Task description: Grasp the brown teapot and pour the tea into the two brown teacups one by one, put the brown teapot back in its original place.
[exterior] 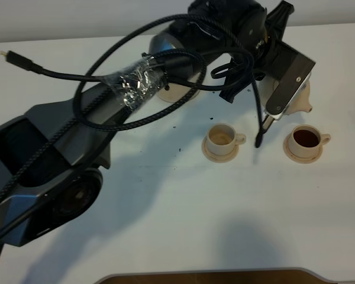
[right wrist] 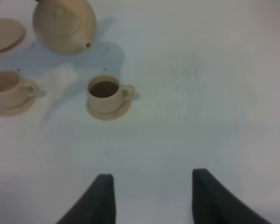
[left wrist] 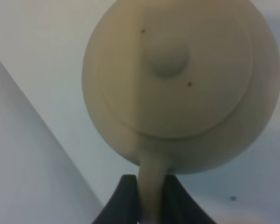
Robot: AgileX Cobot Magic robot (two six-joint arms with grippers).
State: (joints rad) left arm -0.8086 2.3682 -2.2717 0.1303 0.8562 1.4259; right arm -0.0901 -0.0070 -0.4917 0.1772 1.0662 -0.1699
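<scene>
Brown teapot (left wrist: 182, 84), lidded, is gripped at its handle by the left gripper's (left wrist: 151, 203) fingers (left wrist: 123, 200), off its saucer (right wrist: 4, 35), near the filled teacup (exterior: 306, 139). Dark tea is contained there; the other teacup (exterior: 222, 137) appears empty. Right gripper's (right wrist: 151, 196) fingers are spread wide.

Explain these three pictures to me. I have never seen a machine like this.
A robot with two arms, each ending in a two-finger gripper. One picture looks down from high above the white table; the others come from wrist cameras. The left gripper is shut on the handle of a pale tan round-bellied ceramic teapot. The right gripper is open, empty. Two small tan ceramic cups stand there: one holds dark tea, the other looks pale inside. A flat round tan saucer lies bare.
</scene>
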